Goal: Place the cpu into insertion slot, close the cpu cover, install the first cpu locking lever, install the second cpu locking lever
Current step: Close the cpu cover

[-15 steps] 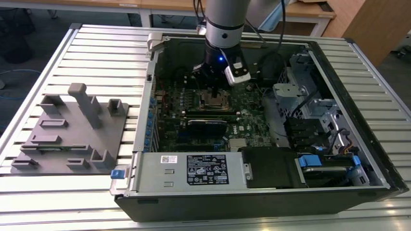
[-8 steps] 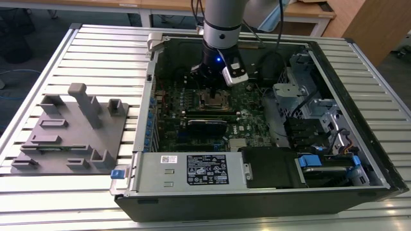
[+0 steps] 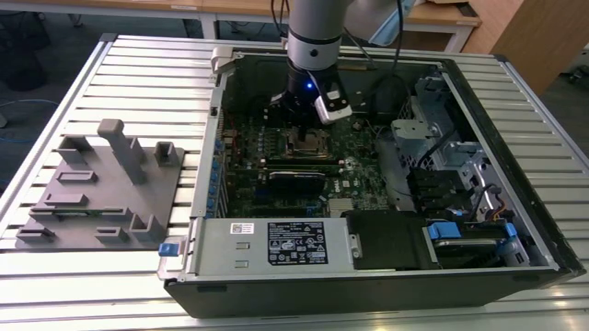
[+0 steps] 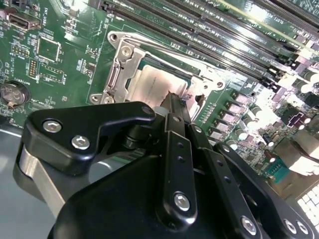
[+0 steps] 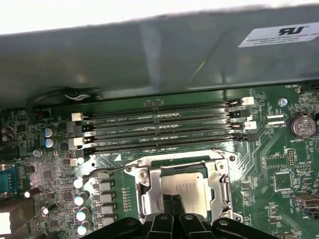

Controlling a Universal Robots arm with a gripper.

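Note:
The cpu (image 5: 192, 185) (image 4: 149, 82), a pale metal square, lies flat in the insertion slot (image 3: 310, 143) on the green motherboard. The silvery cpu cover (image 5: 148, 194) (image 4: 119, 74) lies down around it as a frame. A thin wire locking lever (image 5: 107, 171) reaches out from one corner of the socket, slightly raised. My gripper (image 5: 173, 201) (image 4: 174, 98) (image 3: 304, 129) hangs straight over the socket, its black fingers shut together with nothing between them. The tips sit at or just above the edge of the chip; whether they touch it I cannot tell.
Long black memory slots (image 5: 164, 130) run beside the socket. The open computer case (image 3: 368, 276) has metal walls all round, with drive bays and cables (image 3: 451, 172) at the exterior view's right. A grey fixture plate (image 3: 101, 186) stands on the slatted table at the exterior view's left.

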